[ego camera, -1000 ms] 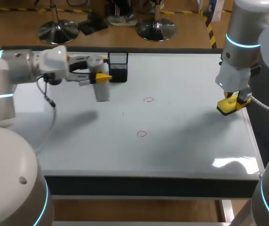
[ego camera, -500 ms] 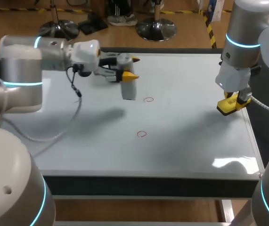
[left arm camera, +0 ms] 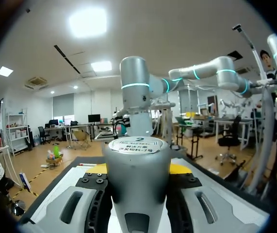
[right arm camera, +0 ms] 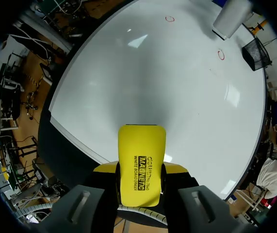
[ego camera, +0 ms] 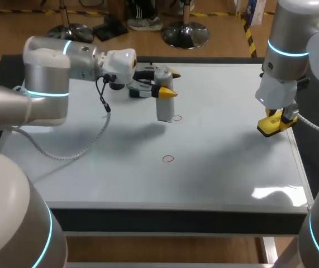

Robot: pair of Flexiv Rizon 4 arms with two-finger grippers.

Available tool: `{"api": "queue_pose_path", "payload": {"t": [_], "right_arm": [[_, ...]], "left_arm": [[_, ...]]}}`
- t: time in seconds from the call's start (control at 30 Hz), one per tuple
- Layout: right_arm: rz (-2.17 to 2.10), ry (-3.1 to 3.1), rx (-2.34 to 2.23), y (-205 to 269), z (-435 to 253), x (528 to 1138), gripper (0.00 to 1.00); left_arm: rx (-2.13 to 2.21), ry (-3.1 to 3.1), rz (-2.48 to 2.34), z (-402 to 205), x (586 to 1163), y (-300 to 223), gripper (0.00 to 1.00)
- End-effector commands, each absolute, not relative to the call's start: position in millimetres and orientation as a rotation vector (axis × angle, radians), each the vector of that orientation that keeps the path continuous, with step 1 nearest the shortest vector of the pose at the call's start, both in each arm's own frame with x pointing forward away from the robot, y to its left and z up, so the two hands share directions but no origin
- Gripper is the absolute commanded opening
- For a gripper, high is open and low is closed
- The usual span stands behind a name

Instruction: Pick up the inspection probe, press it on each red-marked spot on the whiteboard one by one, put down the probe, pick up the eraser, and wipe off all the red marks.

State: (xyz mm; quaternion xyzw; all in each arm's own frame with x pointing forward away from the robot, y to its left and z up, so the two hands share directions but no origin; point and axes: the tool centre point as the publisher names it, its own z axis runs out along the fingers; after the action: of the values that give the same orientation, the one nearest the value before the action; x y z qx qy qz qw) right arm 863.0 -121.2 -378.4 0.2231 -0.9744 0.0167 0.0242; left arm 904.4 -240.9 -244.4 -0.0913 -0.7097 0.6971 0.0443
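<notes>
My left gripper is shut on the grey cylindrical probe, which hangs upright over the whiteboard. Its lower end is just left of the far red circle. A second red circle lies nearer the front. In the left wrist view the probe fills the gap between the fingers. At the board's right edge my right gripper is shut on the yellow eraser, seen close up as the eraser in the right wrist view, where both red circles and the probe also show.
A black mesh holder stands at the board's far side, mostly hidden behind my left arm in the head view. The board's dark frame runs along the front edge.
My left arm has swung to the right with the probe, from beside the black holder to just left of the far red circle. The right arm and eraser have stayed still.
</notes>
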Motion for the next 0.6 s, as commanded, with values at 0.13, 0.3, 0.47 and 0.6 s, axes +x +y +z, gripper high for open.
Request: {"api": "queue_pose_path", "payload": {"t": [0.13, 0.3, 0.47, 0.6], "right_arm": [[0.055, -3.012, 0.691, -121.5, -378.0, 863.7, 0.0], [0.055, -3.012, 0.691, -121.5, -378.0, 863.7, 0.0], [0.055, -3.012, 0.691, -121.5, -378.0, 863.7, 0.0], [0.055, -3.012, 0.691, -121.5, -378.0, 863.7, 0.0]], "left_arm": [[-0.349, -2.106, 2.081, -254.9, 915.6, -256.1, 0.0], [-0.34, -2.106, 2.077, -259.9, 920.3, -263.1, 0.0], [-0.331, -2.106, 2.079, -266.1, 924.7, -267.6, 0.0], [-0.324, -2.106, 2.073, -269.4, 926.3, -270.2, 0.0]]}}
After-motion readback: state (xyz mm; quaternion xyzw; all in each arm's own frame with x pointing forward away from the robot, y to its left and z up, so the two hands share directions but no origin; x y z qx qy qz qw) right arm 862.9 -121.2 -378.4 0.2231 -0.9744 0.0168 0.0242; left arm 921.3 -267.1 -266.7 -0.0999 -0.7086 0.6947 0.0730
